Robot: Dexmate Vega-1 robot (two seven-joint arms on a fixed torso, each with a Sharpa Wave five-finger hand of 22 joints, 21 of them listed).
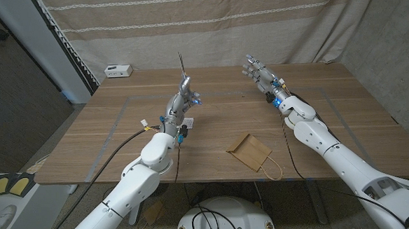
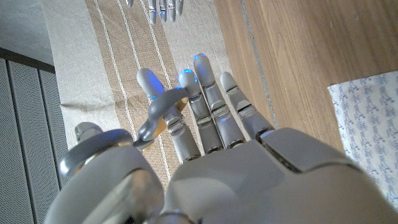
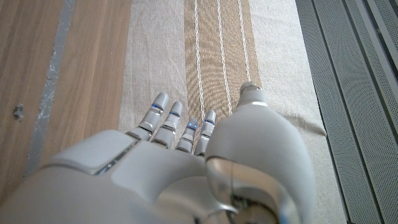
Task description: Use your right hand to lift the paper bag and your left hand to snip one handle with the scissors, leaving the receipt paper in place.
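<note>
Left hand (image 1: 184,93) is raised above the table (image 1: 108,144), gripping the scissors (image 1: 182,68) with blades pointing upward; the left wrist view shows a grey handle loop (image 2: 163,107) caught between thumb and fingers. Receipt paper (image 1: 189,121) lies on the wood just below that hand. Paper bag (image 1: 250,151) lies flat near the front edge, between both arms, handle (image 1: 272,168) toward the edge. Right hand (image 1: 258,74) hovers well beyond the bag, fingers spread, holding nothing.

Lab: curtain backdrop (image 1: 207,23), taped wooden table (image 1: 219,121)
</note>
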